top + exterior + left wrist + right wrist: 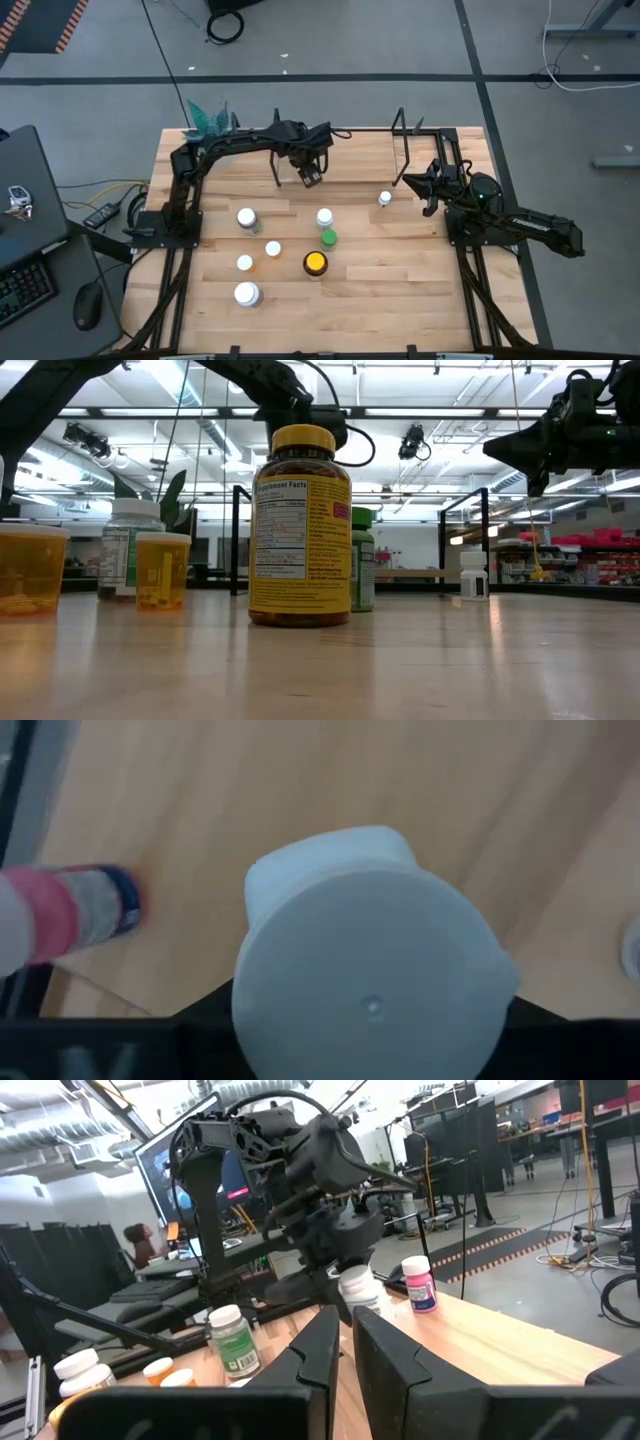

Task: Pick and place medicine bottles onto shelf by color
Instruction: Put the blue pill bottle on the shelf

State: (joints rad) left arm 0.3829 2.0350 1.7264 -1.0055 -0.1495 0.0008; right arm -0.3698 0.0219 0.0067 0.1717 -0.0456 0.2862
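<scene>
Left wrist view fills with the white bottle your left gripper is clamped on, the fingers meeting its sides below the broad white cap. You are carrying it above the shelf at the far edge of the table, and a white-capped pink bottle already stands on the shelf board just beside it. Judge this white bottle as light, rigid plastic with smooth, slippery sides; a hold across the round body just under the cap, as you have it, looks safest, since a pinch on the cap edge could let it twist.

Your left arm reaches in a high arch from its base on the left, wrist bent to point the gripper down over the shelf's left part. Your right gripper waits with its fingers together, empty, near the shelf's right end, close to a small white bottle. The other bottles, among them the green one and the yellow-capped one, stand well apart at mid-table.
</scene>
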